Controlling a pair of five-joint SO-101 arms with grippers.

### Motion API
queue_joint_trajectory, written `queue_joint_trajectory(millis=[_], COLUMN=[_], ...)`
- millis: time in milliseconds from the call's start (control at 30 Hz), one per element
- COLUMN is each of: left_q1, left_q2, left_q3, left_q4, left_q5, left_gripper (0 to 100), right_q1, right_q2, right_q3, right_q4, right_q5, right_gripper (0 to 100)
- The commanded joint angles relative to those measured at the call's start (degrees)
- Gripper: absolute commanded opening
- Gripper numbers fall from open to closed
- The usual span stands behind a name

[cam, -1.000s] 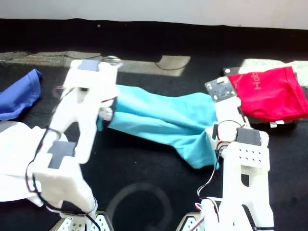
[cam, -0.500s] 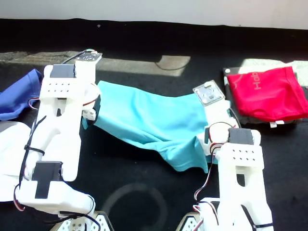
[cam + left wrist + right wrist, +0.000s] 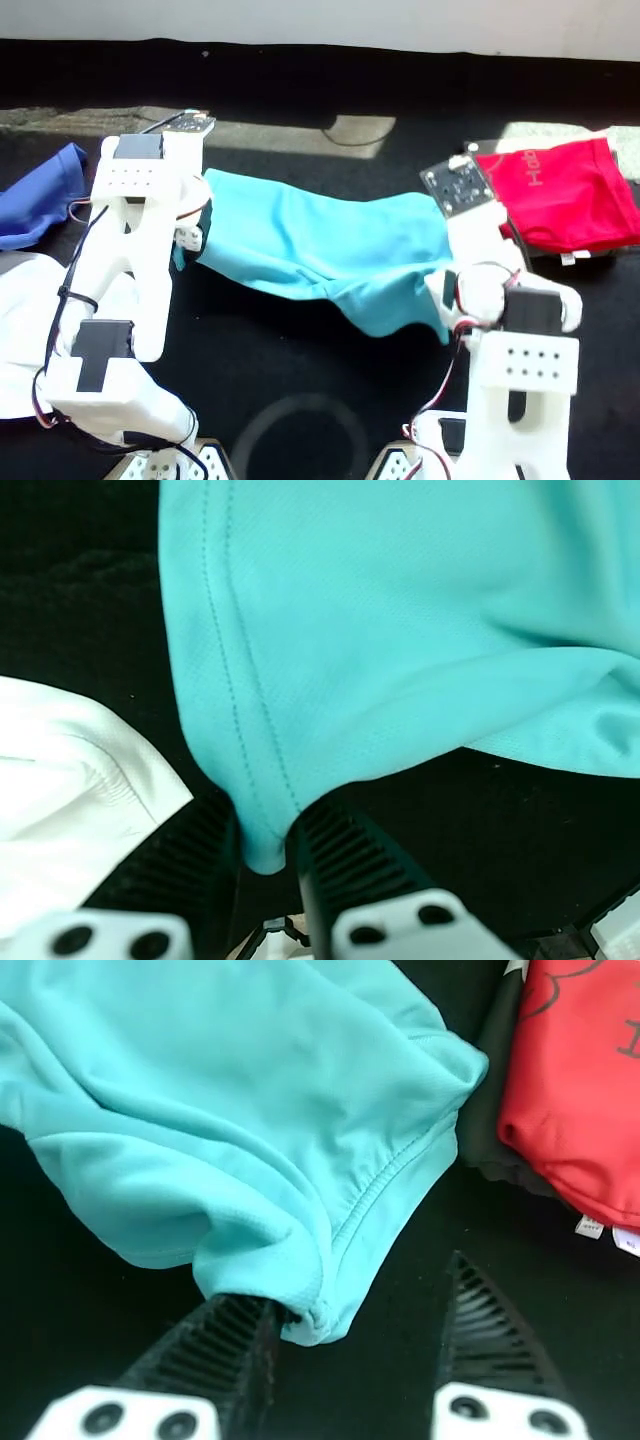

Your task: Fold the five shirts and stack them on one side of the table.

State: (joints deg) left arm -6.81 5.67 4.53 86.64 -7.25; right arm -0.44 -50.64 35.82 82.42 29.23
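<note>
It has the look of a small robotics lab or a maker's test bench. The table is covered in black cloth, and a plain white wall runs along its far edge; the left arm and the right arm, both of white plastic, stand at the near edge; loose wires loop along the left one, and a bare circuit board rides on the right one. A bright patch of light lies near the far edge; a teal shirt, a red shirt and a blue shirt lie among the machinery.
</note>
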Motion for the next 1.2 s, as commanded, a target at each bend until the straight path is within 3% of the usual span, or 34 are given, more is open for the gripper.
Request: queue_joint_trajectory(millis=[0,200,533,633,767,967,1167], left_q1=[-0.75,-0.75,-0.75,-0.75,-0.75,-0.75,-0.75], left_q2=[-0.66,-0.66,-0.66,-0.66,-0.66,-0.66,-0.66], left_q3=[-0.84,-0.84,-0.84,-0.84,-0.84,-0.4,-0.48], left_q4=[-0.53,-0.53,-0.53,-0.53,-0.53,-0.44,-0.44], left_q5=[-0.18,-0.18,-0.18,-0.18,-0.18,-0.18,-0.18], left_gripper=[1,1,1,1,1,1,1], right_q1=[0.57,0.31,-2.77,-2.86,-2.77,-2.42,0.31], right_q2=[-4.09,-9.8,-17.45,-17.36,-17.01,-1.27,21.85], right_q3=[2.68,13.93,5.49,13.85,29.14,34.95,15.43], right_q4=[1.63,1.27,11.82,5.93,-11.74,-25.89,-21.49], right_q5=[-0.62,-0.62,-0.62,-0.62,-0.53,-0.53,-7.12], right_gripper=[30.7,30.7,30.7,30.7,30.7,30.7,30.7])
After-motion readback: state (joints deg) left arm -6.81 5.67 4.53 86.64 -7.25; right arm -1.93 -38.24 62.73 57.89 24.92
